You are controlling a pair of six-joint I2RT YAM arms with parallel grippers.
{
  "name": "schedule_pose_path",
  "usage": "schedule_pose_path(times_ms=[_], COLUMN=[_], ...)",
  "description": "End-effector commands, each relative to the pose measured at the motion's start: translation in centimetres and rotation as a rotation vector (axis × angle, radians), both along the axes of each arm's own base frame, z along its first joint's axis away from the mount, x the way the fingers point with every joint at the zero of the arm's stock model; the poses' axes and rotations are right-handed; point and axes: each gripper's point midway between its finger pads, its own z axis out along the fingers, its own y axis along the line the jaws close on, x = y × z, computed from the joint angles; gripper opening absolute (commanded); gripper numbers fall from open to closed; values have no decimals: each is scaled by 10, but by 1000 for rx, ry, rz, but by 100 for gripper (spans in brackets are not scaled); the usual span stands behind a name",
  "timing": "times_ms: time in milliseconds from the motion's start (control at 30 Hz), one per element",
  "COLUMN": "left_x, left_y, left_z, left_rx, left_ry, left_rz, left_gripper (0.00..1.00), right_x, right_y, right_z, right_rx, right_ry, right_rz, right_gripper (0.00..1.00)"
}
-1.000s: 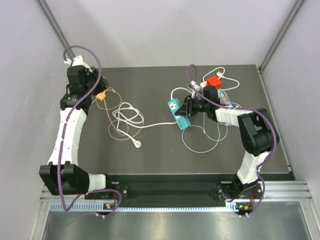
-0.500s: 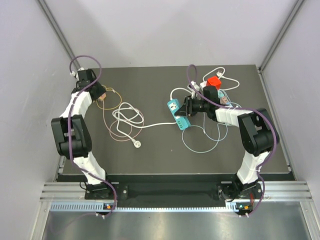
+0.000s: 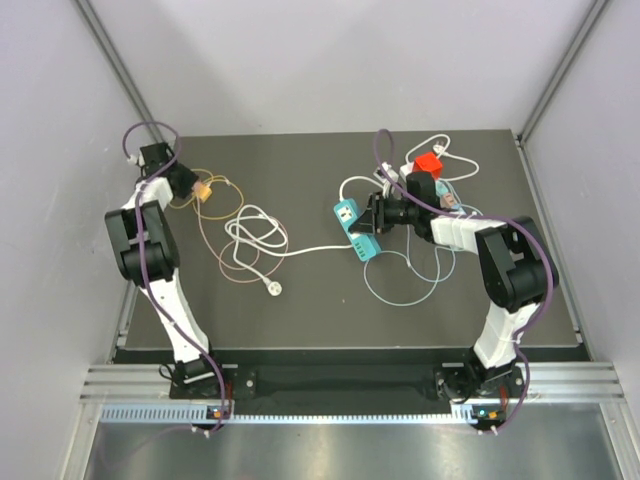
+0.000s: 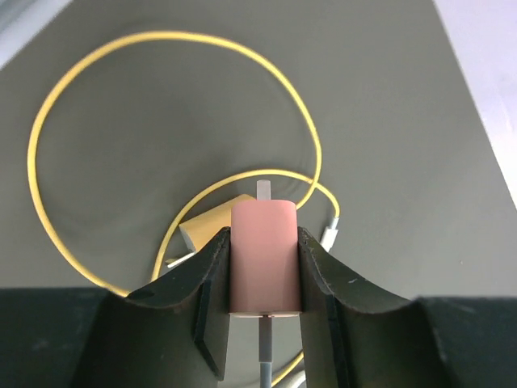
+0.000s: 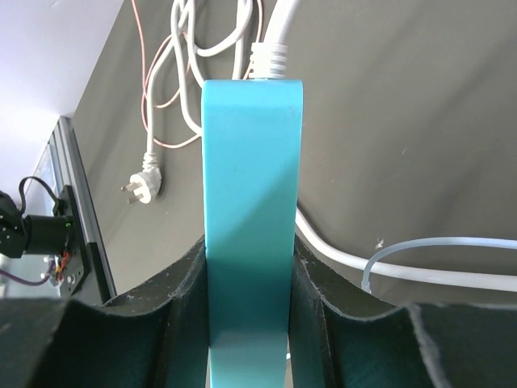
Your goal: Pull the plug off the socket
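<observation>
My left gripper (image 4: 264, 242) is shut on a pink plug (image 4: 265, 259) with a white prong on top and a thin white cable below, held above the dark table. In the top view it (image 3: 185, 180) is at the far left. My right gripper (image 5: 246, 267) is shut on a teal power strip (image 5: 252, 178), also seen in the top view (image 3: 355, 225) at the centre right. The strip's white cord (image 5: 266, 48) leaves its far end. A white power strip with pastel outlets is partly in view under the right arm.
A yellow plug (image 4: 212, 230) with a looping yellow cable (image 4: 161, 48) lies under the left gripper. A coiled white cord (image 3: 255, 235) ends in a loose white plug (image 3: 272, 288). A red block (image 3: 428, 162) and tangled cables lie at the back right, with a pale blue cable loop (image 3: 400, 285) nearer.
The left arm has folded back along the table's left edge, and its gripper has shifted left and down. The right arm and the teal strip have not moved.
</observation>
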Motion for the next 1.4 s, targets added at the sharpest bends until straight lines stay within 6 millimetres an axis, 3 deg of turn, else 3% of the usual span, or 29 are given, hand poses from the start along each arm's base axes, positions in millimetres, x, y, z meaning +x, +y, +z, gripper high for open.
schedule_pose_path(times_ms=[0, 67, 200, 400, 500, 533, 633, 667, 700, 767, 900, 1033, 1067, 1100, 1267, 1367], left_x=[24, 23, 16, -9, -28, -38, -65, -76, -91, -112, -180, -232, -237, -247, -253, -255], left_y=[-2, -4, -2, -5, 0, 2, -8, -14, -23, -44, -86, -103, -105, -109, -112, -119], left_z=[47, 57, 103, 149, 153, 142, 136, 146, 123, 107, 53, 19, 25, 16, 14, -2], left_rx=[-22, -15, 29, 86, 135, 154, 153, 146, 95, 5, -246, -395, -403, -423, -445, -499], left_ry=[-155, -183, -260, -270, -227, -182, -153, -170, -125, -103, 30, 153, 127, 142, 130, 178], left_rz=[-60, -88, -99, -92, -63, -56, -82, -94, -93, -120, -68, 86, 95, 104, 128, 131], left_gripper=[42, 55, 76, 81, 82, 82, 82, 82, 82, 81, 79, 77, 77, 75, 71, 68], right_x=[15, 15, 15, 15, 15, 15, 15, 15, 15, 15, 15, 15, 15, 14, 15, 14], right_y=[4, 4, 5, 4, 3, 3, 3, 3, 3, 3, 4, 3, 4, 3, 3, 3], right_z=[31, 31, 32, 34, 35, 36, 37, 37, 36, 35, 35, 38, 38, 37, 40, 42], right_rx=[48, 47, 46, 40, 38, 39, 40, 39, 40, 39, 40, 43, 43, 42, 43, 46], right_ry=[-118, -120, -122, -129, -132, -137, -140, -138, -137, -133, -129, -135, -136, -134, -140, -142], right_rz=[26, 26, 29, 30, 26, 27, 28, 27, 28, 29, 30, 28, 29, 29, 27, 27], right_gripper=[0, 0, 0, 0, 0, 0, 0, 0, 0, 0, 0, 0, 0, 0, 0, 0])
